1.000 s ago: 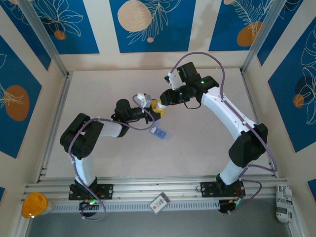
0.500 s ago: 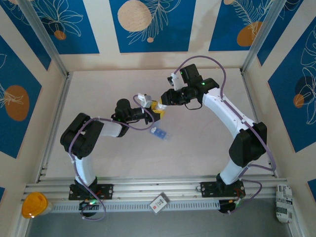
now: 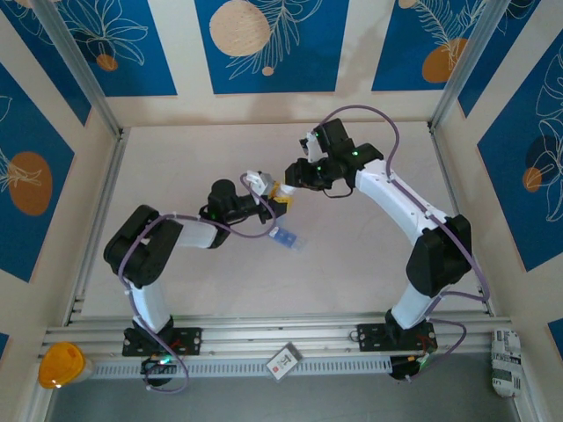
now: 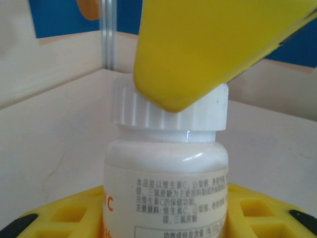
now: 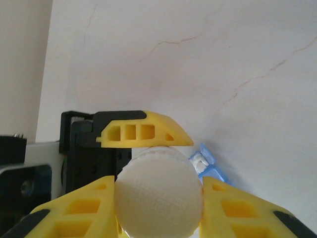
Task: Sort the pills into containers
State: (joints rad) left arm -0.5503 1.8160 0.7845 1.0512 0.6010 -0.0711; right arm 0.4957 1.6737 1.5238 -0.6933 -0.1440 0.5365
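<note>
A white pill bottle (image 4: 166,193) with orange lettering stands between the yellow fingers of my left gripper (image 4: 166,220), which is shut on its body. My right gripper (image 5: 158,198) is shut on the bottle's ribbed white cap (image 5: 158,196), one finger on each side. From above, my left gripper (image 3: 271,195) and right gripper (image 3: 290,180) meet over the middle of the table. The blue pill box (image 3: 286,237), the containers, lies on the table just near of them. In the right wrist view the blue pill box (image 5: 205,166) has an open compartment with white pills (image 5: 199,161) in it.
An orange object (image 3: 60,365) sits off the table at the front left. A small card (image 3: 283,360) lies on the front rail and a white device (image 3: 503,360) at the front right. Aluminium posts and walls close in the table (image 3: 176,167).
My right wrist has turned and shifted a little while gripping the cap. The left arm has edged slightly with the bottle. The blue pill box has not moved.
</note>
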